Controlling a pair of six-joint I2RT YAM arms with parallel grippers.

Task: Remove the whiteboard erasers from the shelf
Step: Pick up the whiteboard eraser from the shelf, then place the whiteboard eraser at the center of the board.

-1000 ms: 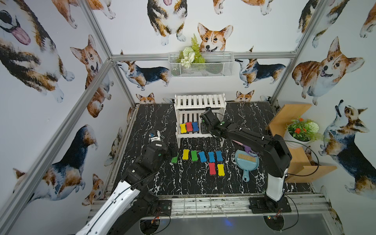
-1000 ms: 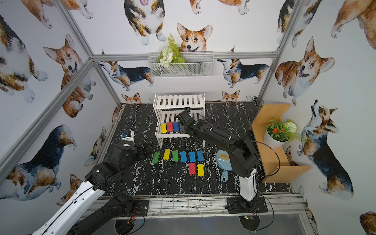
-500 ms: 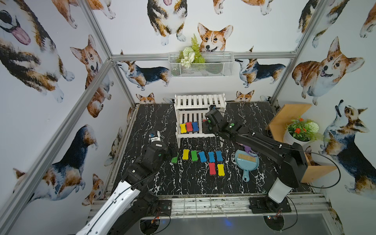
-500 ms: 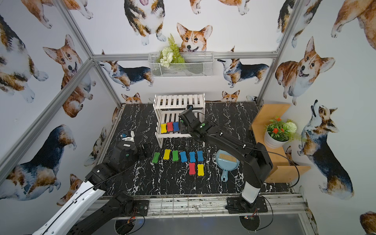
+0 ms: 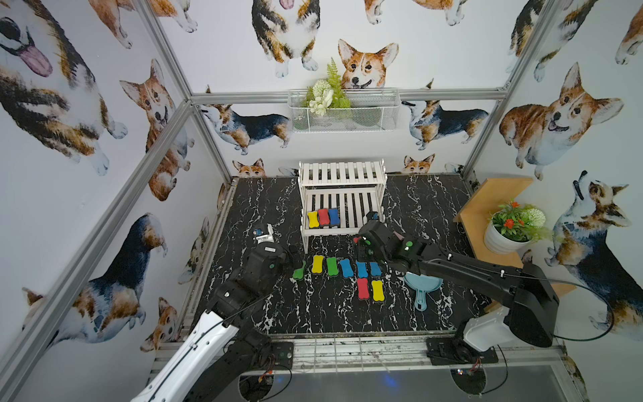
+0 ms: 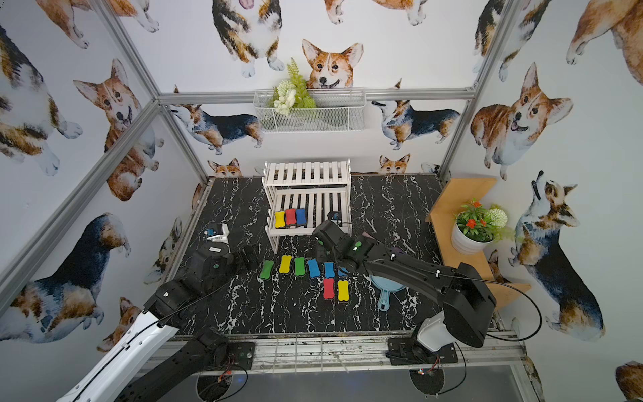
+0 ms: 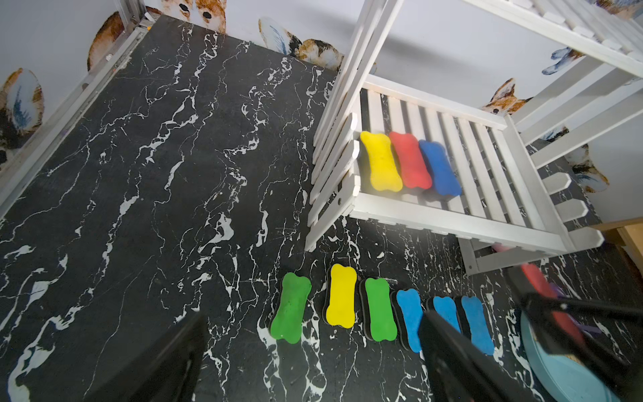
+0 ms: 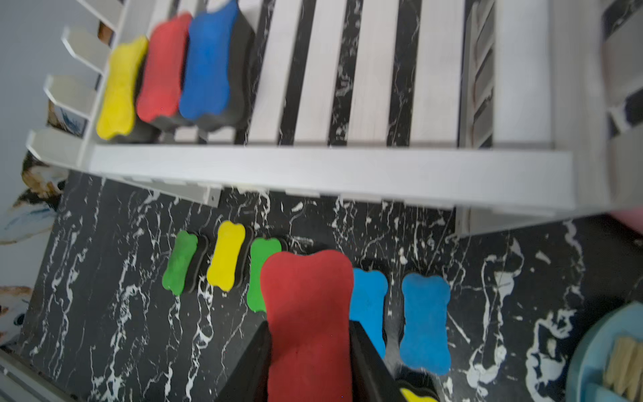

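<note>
The white shelf [image 5: 334, 230] stands at the back. A yellow [image 5: 313, 219], a red [image 5: 323, 217] and a blue eraser [image 5: 334, 216] lie side by side on its lower tier. Several more erasers lie on the table in front, from a green one [image 5: 299, 270] to a yellow one [image 5: 377, 290]. My right gripper [image 8: 309, 355] is shut on a red eraser [image 8: 308, 313], held above that row just in front of the shelf. My left gripper [image 7: 313, 365] is open and empty, raised above the table near the green eraser [image 7: 290, 308].
A light-blue dustpan [image 5: 421, 283] lies under my right arm, right of the eraser row. A tan wooden shelf unit [image 5: 487, 205] with a potted plant [image 5: 504, 229] stands at the right wall. A wire basket [image 5: 344, 115] hangs on the back wall.
My right gripper has drawn back from the shelf's lower tier toward the front, carrying the red eraser. The left arm has stayed put.
</note>
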